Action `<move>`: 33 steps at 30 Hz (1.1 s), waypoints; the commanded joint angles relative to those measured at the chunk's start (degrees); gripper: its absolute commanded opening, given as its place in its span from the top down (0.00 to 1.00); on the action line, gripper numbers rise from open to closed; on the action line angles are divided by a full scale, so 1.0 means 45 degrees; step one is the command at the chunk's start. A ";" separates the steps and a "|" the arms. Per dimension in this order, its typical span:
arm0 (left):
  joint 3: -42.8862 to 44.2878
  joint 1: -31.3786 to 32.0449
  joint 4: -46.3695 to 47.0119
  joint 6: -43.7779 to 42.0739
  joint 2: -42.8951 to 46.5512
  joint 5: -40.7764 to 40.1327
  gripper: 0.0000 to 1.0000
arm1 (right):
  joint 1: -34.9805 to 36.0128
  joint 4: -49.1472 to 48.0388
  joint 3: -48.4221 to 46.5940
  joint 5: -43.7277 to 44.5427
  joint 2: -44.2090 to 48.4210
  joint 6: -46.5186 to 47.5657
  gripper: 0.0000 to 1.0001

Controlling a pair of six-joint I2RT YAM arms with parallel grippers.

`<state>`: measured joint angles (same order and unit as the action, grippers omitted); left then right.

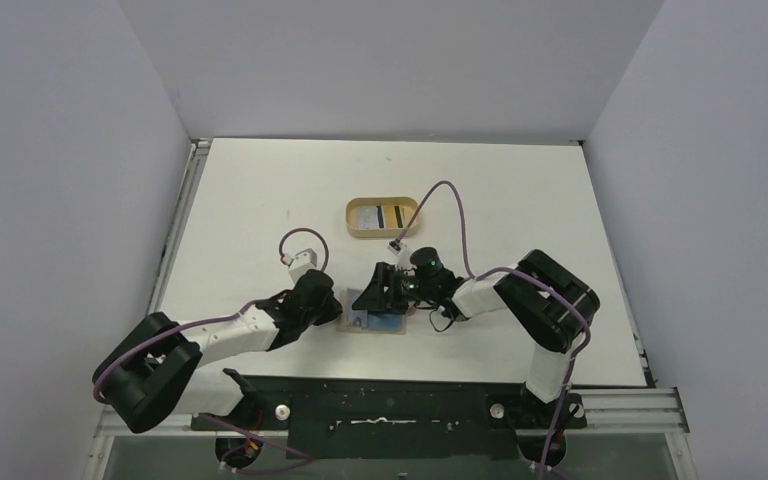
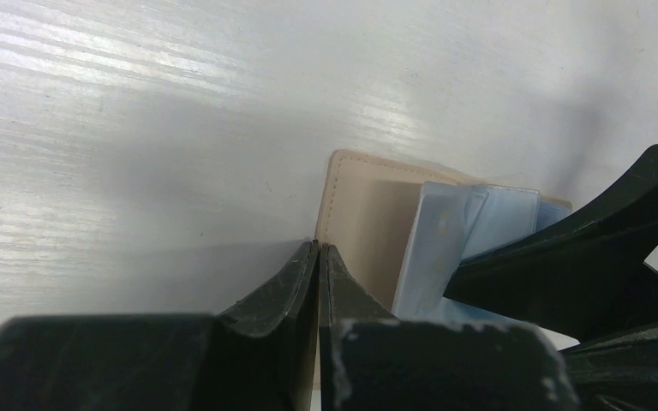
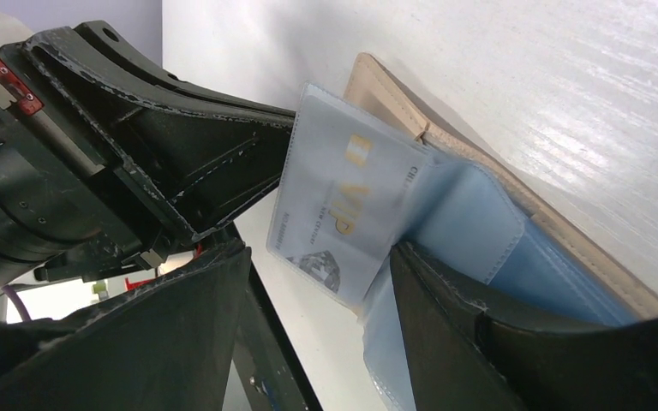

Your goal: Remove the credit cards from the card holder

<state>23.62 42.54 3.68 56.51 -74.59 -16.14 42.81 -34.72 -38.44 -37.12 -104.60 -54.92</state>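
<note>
Top external: card holder (image 1: 384,324) partly hidden

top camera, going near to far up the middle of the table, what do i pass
black mounting plate → card holder → oval tray
</note>
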 commanded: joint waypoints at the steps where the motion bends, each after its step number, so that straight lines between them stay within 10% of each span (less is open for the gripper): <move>1: -0.0053 0.0093 -0.0218 0.0079 0.0085 0.0369 1.00 | 0.0325 0.1402 0.0025 0.0618 0.0643 0.0744 0.37; 13: 0.0035 0.0094 -0.0586 -0.0097 0.0485 0.0247 1.00 | 0.0001 0.8446 -0.2006 0.2014 0.3861 0.4016 0.35; 33: -0.0030 0.0072 -0.0742 -0.0118 0.0559 0.0214 1.00 | 0.0058 -0.1295 0.0267 0.0825 0.0803 -0.1116 0.37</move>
<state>23.57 42.68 1.39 56.47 -73.06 -14.94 43.07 -28.64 -39.13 -33.43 -99.53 -55.70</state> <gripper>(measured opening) 0.006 0.636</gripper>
